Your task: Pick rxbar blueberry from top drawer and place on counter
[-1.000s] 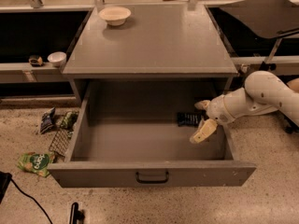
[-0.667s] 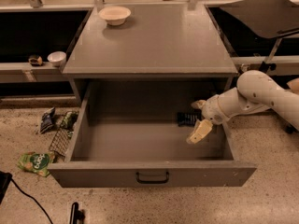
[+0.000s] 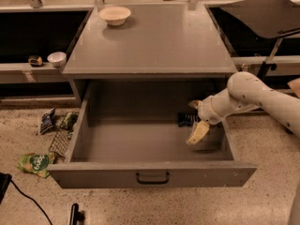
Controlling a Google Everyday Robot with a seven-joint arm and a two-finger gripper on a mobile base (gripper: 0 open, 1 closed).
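Since the frame a second ago, the white arm [image 3: 255, 93] has edged a little to the left and deeper into the top drawer [image 3: 93, 175], carrying the claw [image 3: 193, 122] closer to the rxbar blueberry [image 3: 183, 119]. That drawer stands pulled fully out, its black handle [image 3: 152, 177] in the middle of the grey front. The arm reaches in over the drawer's right wall, and the claw hangs low in the back right part of the box. Its two pale fingers [image 3: 198, 132] are spread apart, one higher and nearer the back wall, the other lower and nearer the front. The dark bar lies flat on the drawer floor just at the fingers' left, about level with the gap between them; whether either finger touches it cannot be told. The bar is not lifted. Above the drawer, the grey surface [image 3: 154, 46] of the cabinet carries only a pale bowl [image 3: 115, 15] near its far left corner. On the speckled floor to the left of the drawer lie a green snack bag [image 3: 36, 163], a dark wire rack [image 3: 60, 142] leaning against the drawer's side, and a dark crumpled packet [image 3: 47, 121]. A small white cup [image 3: 56, 58] sits on the low shelf at the left.
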